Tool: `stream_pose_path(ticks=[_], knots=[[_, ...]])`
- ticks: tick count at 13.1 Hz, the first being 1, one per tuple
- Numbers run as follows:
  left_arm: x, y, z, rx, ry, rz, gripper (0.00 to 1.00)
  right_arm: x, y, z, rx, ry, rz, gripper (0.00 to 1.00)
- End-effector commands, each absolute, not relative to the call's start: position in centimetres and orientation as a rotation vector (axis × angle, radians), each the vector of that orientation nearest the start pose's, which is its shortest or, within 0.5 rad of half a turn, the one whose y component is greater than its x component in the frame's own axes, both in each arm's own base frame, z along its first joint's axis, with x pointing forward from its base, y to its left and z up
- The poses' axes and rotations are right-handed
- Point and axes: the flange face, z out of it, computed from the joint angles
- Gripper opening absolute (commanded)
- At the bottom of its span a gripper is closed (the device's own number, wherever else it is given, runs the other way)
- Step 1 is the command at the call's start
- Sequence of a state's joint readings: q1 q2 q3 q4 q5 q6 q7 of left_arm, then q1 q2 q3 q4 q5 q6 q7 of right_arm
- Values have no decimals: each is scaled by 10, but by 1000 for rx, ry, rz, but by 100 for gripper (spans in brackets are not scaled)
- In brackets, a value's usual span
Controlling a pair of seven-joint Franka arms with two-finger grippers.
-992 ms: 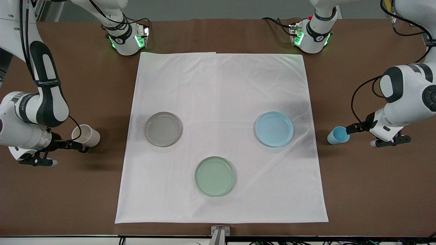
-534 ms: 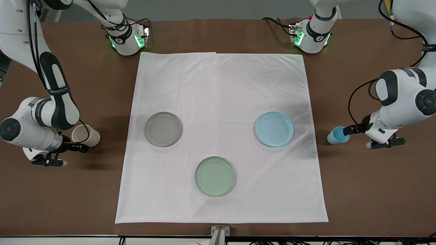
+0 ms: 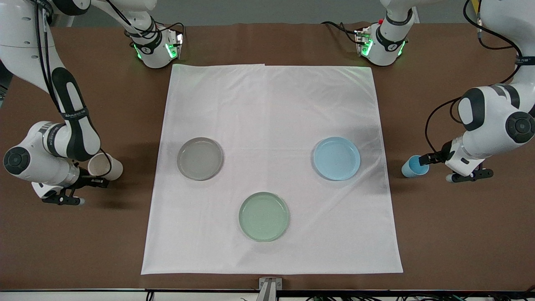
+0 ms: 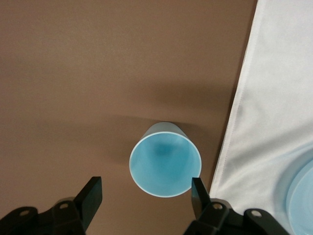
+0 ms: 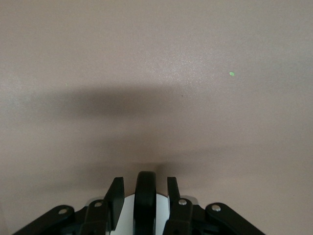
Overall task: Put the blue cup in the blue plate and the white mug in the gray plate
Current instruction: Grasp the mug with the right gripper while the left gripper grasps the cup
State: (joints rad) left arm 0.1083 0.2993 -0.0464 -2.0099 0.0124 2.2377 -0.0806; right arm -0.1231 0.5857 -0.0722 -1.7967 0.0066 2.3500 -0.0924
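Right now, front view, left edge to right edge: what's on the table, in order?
right gripper → white mug → gray plate → green plate → blue plate → blue cup → left gripper

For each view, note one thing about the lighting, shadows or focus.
Front view: green lights glow on the arm bases, and soft shadows fall beside the gray plate and blue plate. Left wrist view: the blue cup casts a broad, soft-edged shadow on the table. Right wrist view: the shadow on the table looks blurred.
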Motion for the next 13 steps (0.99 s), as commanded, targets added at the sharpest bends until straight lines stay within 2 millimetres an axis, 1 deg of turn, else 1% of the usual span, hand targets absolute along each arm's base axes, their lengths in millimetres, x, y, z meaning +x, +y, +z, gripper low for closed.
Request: stream_pose_path(ticks=[1, 3, 6, 7, 8, 9, 10, 11, 12, 13], knots=[[590, 40, 280, -3125, -220, 124, 79, 636, -128, 217, -3149, 160, 55, 30], [589, 42, 264, -3125, -220, 124, 76, 636, -128, 217, -3149, 160, 60, 21], [588, 43, 248, -3126, -224, 127, 70, 636, -126, 218, -3149, 153, 60, 12], [588, 43, 244, -3127, -224, 131, 63, 637, -126, 219, -3149, 153, 60, 9], [588, 43, 241, -3127, -224, 136, 48, 637, -126, 220, -3149, 150, 55, 7], [588, 42, 241, -3127, -222, 136, 28, 639, -124, 227, -3149, 141, 52, 5], [588, 42, 241, -3127, -224, 136, 14, 640, -118, 237, -3146, 126, 78, 5], [588, 41, 242, -3127, -222, 136, 2, 644, -108, 267, -3140, 111, 91, 4], [588, 40, 244, -3127, -219, 134, 1, 644, -88, 293, -3137, 67, 136, 3], [589, 38, 250, -3128, -219, 127, 0, 646, -60, 324, -3137, 1, 156, 3]])
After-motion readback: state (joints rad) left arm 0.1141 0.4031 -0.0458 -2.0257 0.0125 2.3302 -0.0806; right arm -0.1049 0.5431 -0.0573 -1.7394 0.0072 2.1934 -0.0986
